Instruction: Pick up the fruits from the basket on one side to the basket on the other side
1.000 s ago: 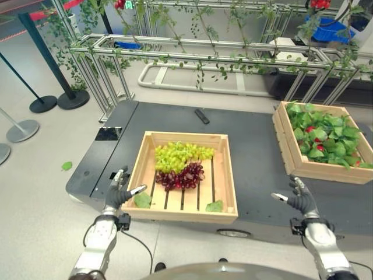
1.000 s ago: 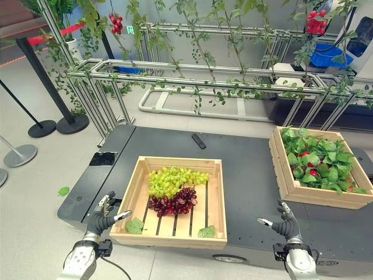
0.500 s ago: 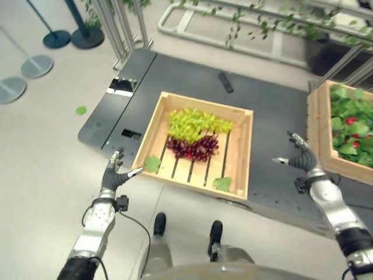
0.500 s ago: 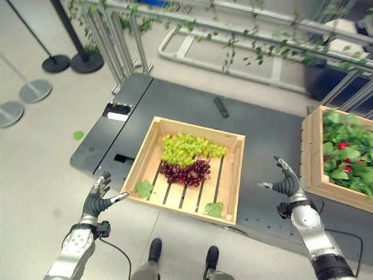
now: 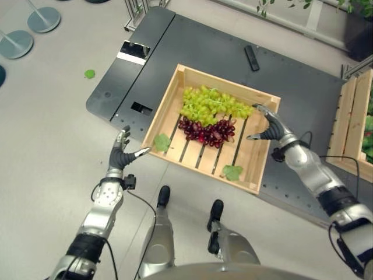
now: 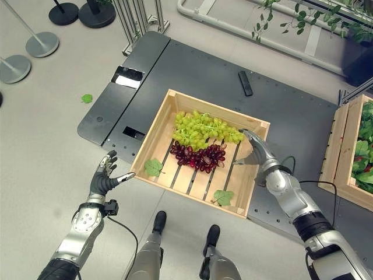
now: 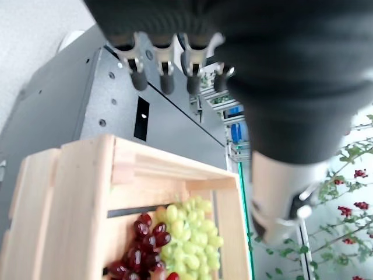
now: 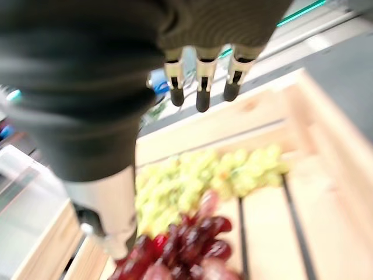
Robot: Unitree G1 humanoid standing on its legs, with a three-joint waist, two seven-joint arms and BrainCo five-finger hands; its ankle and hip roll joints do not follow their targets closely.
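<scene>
Platform: a dark grey, flat platform (image 6: 291,111) with small holes, standing low on a pale floor (image 6: 46,146).
Near crate: a slatted wooden crate (image 6: 152,131) rests on the platform's front part, its front corner at the edge.
Second crate: another wooden crate (image 6: 344,153) sits at the platform's right end, well apart from the first.
Small item: a black bar-shaped object (image 6: 245,83) lies on the platform behind the near crate.
Floor: a green leaf (image 6: 87,98) lies beside the platform's left end; round stand bases (image 6: 13,68) farther left.

Head stereo pair looks steeply down from above. Both wrist views sit close, facing the slatted wooden crate (image 5: 166,108) from opposite sides; all share its green grape bunch (image 6: 201,128).
</scene>
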